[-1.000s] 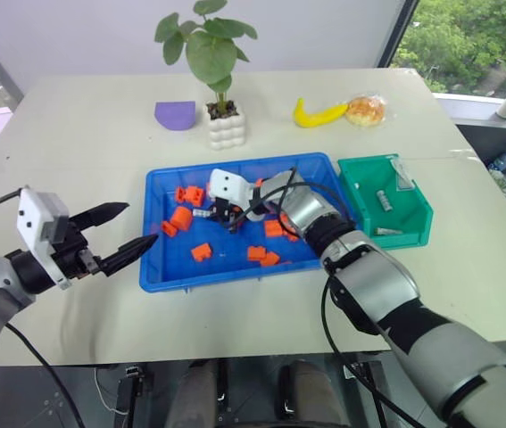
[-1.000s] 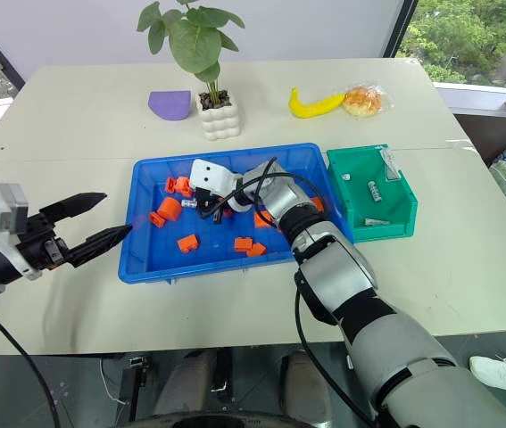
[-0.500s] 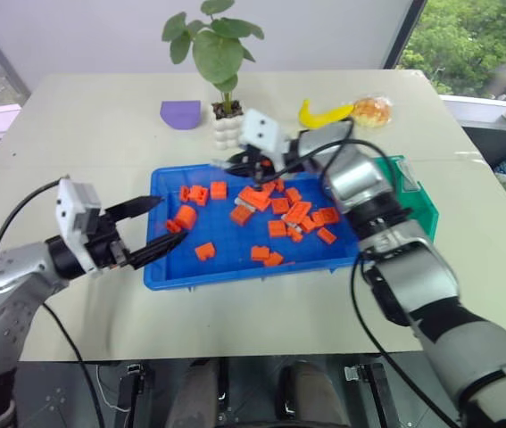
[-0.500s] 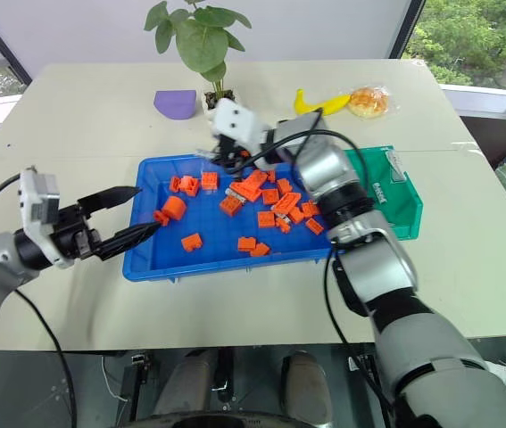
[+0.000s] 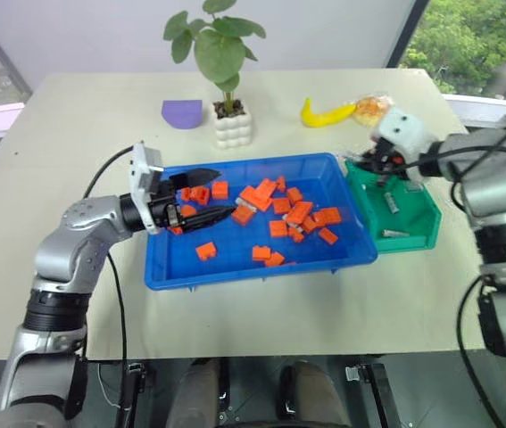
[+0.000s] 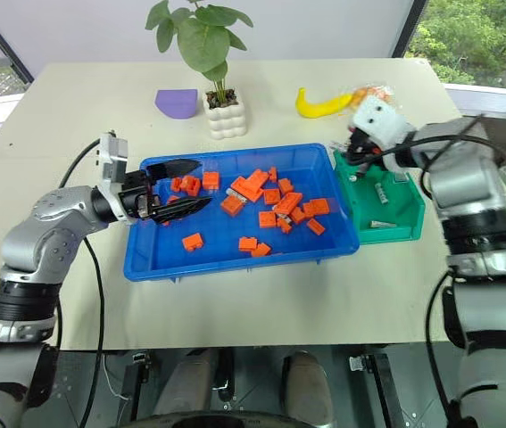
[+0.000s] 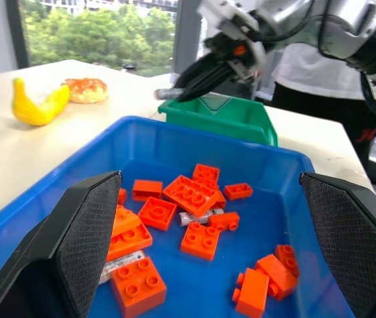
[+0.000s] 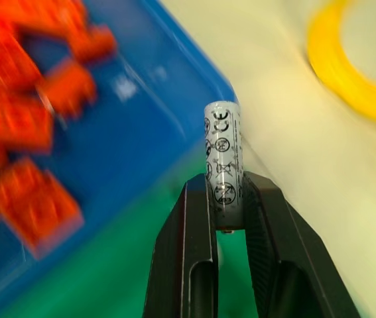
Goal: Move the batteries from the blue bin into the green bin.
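Note:
My right gripper (image 8: 227, 180) is shut on a silvery battery (image 8: 223, 156) that stands up between its fingers. In the eye views this gripper (image 5: 369, 167) hangs over the far left corner of the green bin (image 5: 427, 207), where two batteries (image 5: 393, 201) lie. The blue bin (image 5: 235, 260) holds several orange blocks (image 5: 290, 214). Among them lies a battery (image 7: 194, 217), and another one (image 7: 123, 263) lies nearer my left gripper. That left gripper (image 5: 210, 194) is open and level over the blue bin's left part, with nothing between its fingers.
Behind the blue bin stand a plant in a white pot (image 5: 232, 125) and a purple piece (image 5: 181, 113). A banana (image 5: 328, 113) and a wrapped bun (image 5: 373, 107) lie behind the green bin. The table's right edge runs close to the green bin.
My right gripper has swung right with the battery, from the blue bin's far side to above the green bin. The left gripper has moved right, in over the blue bin.

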Controlling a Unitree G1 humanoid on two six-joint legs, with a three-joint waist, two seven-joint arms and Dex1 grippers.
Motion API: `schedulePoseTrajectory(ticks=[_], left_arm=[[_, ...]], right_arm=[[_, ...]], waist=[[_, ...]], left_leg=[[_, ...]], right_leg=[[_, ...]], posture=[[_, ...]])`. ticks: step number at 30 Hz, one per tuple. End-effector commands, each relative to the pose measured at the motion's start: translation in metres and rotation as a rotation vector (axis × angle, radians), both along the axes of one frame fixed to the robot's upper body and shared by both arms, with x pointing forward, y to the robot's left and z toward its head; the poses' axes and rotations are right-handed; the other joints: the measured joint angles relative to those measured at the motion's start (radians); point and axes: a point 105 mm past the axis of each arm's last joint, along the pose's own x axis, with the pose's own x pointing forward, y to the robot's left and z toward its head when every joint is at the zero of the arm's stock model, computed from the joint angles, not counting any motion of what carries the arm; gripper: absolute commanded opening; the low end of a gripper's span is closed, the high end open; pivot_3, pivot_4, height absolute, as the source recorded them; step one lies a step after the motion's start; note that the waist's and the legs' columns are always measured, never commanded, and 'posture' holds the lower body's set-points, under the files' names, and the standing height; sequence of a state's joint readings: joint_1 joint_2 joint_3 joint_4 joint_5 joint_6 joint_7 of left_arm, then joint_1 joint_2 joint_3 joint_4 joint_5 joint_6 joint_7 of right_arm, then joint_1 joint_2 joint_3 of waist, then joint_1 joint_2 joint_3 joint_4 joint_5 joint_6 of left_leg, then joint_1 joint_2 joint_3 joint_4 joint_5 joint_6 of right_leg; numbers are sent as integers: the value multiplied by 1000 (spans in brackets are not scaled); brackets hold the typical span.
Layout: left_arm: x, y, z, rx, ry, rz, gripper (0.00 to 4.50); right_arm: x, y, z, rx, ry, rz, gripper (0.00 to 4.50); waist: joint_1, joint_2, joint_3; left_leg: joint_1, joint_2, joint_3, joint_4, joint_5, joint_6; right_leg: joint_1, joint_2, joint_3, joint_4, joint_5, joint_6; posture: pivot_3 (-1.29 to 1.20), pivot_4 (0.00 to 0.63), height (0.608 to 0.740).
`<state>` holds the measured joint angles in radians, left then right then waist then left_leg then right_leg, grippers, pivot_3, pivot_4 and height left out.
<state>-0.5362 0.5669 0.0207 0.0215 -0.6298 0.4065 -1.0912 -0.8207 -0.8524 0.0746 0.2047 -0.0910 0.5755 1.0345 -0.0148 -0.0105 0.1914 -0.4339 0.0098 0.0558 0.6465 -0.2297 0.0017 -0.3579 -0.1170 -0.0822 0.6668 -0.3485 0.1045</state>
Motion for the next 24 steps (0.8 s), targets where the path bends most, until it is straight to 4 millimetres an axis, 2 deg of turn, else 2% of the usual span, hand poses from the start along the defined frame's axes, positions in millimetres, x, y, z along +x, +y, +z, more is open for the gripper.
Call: schedulePoseTrajectory(ticks=[1, 4, 9, 18, 21, 24], left_arm=[[5, 1, 7, 0, -49, -10, 4500], [9, 1, 5, -1, -45, -15, 4500], [11, 0, 6, -1, -47, -24, 4500], [13, 15, 13, -9, -100, 70, 4500], [12, 24, 15, -19, -116, 122, 4500], [9, 33, 17, -27, -129, 168, 4500]], right_arm=[[-14, -9, 29, 14, -97, -46, 64], [-22, -18, 29, 19, -101, -95, 64], [-27, -20, 18, 32, -68, -109, 64], [-25, -22, 3, 56, -44, -127, 4450], [-21, -25, 5, 77, -93, -158, 4486], [-17, -19, 12, 163, -165, -145, 4486]], waist=[[1, 0, 0], [4, 0, 0], [6, 0, 0], [5, 0, 0], [4, 0, 0], [3, 0, 0]], left_leg=[[0, 0, 0, 0, 0, 0], [0, 0, 0, 1, 0, 0], [0, 0, -1, 1, 0, 0], [0, 0, -1, 2, 0, 0], [0, 0, -1, 1, 0, 0], [0, 0, -1, 2, 0, 0]], right_leg=[[0, 0, 0, 0, 0, 0], [0, 0, 0, 0, 0, 0], [1, 0, 0, 0, 0, 0], [1, 0, 0, 0, 0, 0], [1, 0, 0, 0, 0, 0], [1, 0, 0, 0, 0, 0]], posture=[[0, 150, 739], [0, 150, 739], [0, 150, 739], [0, 150, 739], [0, 150, 739], [0, 150, 739]])
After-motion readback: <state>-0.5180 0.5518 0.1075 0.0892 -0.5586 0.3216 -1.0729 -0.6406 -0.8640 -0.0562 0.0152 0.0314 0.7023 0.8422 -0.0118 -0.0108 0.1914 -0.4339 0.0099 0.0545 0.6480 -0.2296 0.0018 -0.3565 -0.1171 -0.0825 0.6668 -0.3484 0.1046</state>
